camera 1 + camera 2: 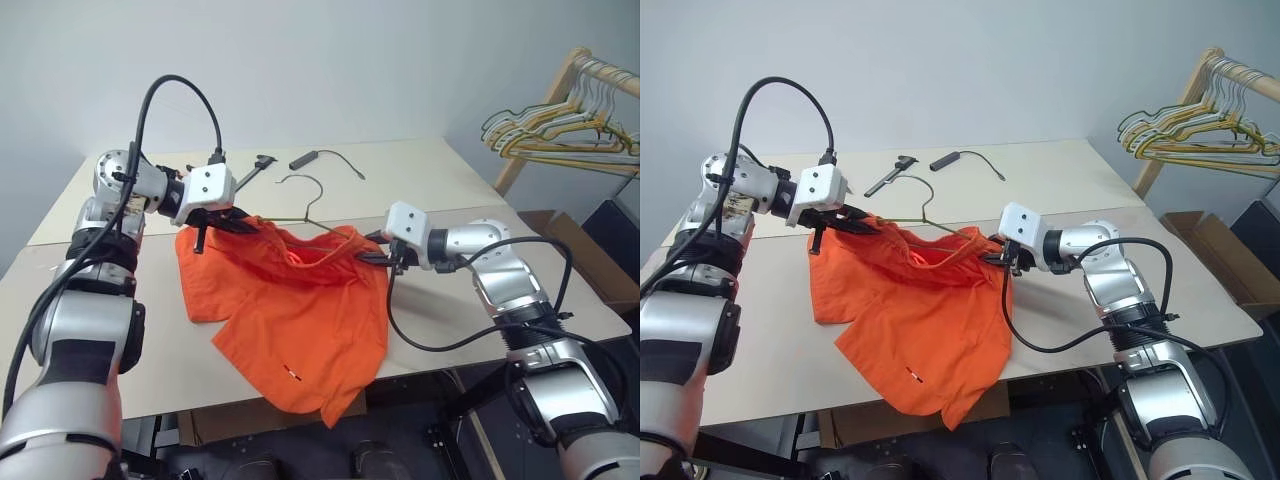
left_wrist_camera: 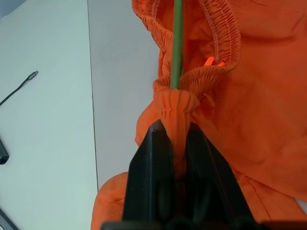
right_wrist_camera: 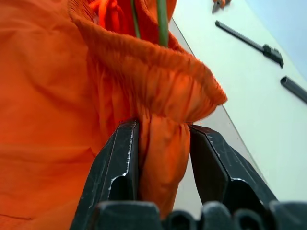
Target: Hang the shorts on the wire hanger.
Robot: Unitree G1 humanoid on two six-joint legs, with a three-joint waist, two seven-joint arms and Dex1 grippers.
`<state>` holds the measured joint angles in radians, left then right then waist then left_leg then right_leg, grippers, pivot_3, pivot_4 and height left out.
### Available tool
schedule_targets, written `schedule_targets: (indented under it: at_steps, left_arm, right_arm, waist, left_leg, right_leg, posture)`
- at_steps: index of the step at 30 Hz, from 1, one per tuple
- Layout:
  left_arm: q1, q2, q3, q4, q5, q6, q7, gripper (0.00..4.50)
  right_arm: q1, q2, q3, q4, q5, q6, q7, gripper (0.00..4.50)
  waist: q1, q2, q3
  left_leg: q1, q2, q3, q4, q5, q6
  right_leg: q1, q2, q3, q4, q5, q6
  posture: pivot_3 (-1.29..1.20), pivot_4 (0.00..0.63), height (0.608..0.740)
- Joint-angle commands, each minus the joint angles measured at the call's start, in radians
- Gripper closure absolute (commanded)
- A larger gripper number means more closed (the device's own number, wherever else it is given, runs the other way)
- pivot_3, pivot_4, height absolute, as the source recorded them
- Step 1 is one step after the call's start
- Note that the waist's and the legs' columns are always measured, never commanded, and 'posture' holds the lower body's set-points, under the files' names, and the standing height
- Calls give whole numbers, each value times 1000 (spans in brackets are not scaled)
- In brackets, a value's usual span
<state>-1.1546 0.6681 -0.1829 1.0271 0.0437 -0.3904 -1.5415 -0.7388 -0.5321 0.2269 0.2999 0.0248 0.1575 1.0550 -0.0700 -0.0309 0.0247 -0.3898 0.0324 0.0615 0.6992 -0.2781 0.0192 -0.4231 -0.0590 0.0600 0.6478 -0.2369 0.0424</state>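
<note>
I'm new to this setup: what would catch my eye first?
The bright orange shorts spread over the table's front edge, their waistband lifted between the left end effector and right end effector. The wire hanger pokes from the waistband. A bundle of hangers hangs far right.

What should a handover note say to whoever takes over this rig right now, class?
Left gripper: shut on the shorts, pinching the waistband.
Right gripper: fingers parted, waistband fabric between them, one finger clear of it.
Wire hanger: off the table, its wire running inside the waistband.
Done: hanger partly threaded.
Left: settle the shorts on the hanger, release.
</note>
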Motion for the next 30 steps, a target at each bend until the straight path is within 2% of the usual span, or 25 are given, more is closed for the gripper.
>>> schedule_targets:
  at_steps: [1,10,14,20,21,26,30]
  left_arm:
    - [-7,11,29,-41,-24,5,2,4476]
    - [-5,-4,39,-56,-47,13,-39,4476]
    - [-2,-10,53,-61,-72,27,-59,4476]
    - [10,-1,47,-66,-71,13,-72,4476]
    - [14,2,44,-62,-64,5,-73,4476]
    - [16,-8,57,-45,-61,18,-41,4476]
    - [6,-16,67,-20,-60,20,-11,3262]
  right_arm:
    - [-24,5,-44,-4,46,30,5,2541]
    - [-31,20,-83,-30,152,93,67,2541]
    - [-29,15,-70,-33,147,80,73,2541]
    - [-18,25,-85,-45,172,61,82,4358]
    - [-17,26,-87,-46,173,58,83,4469]
    - [-6,26,-91,-51,173,56,83,4469]
    - [2,27,-98,-60,181,78,71,4500]
  waist:
    - [0,0,0]
    - [-1,0,0]
    - [-1,0,0]
    - [-2,0,0]
    - [-2,0,0]
    - [-1,0,0]
    - [0,0,0]
  left_leg:
    - [0,0,0,0,0,0]
    - [0,0,0,0,0,0]
    - [0,0,-1,0,0,0]
    - [0,0,-1,0,0,0]
    - [0,0,-1,0,0,0]
    - [0,0,-1,0,0,0]
    - [0,0,-1,0,0,0]
  right_leg:
    - [0,0,0,0,0,0]
    - [0,0,0,0,0,0]
    - [0,0,0,0,0,0]
    - [0,0,0,0,0,0]
    - [0,0,0,0,0,0]
    - [0,0,0,0,0,0]
    - [0,0,0,0,0,0]
  posture:
    - [-22,0,740]
    - [-28,0,740]
    - [-27,0,740]
    - [-25,0,740]
    - [-24,0,740]
    - [-25,0,740]
    - [-29,0,740]
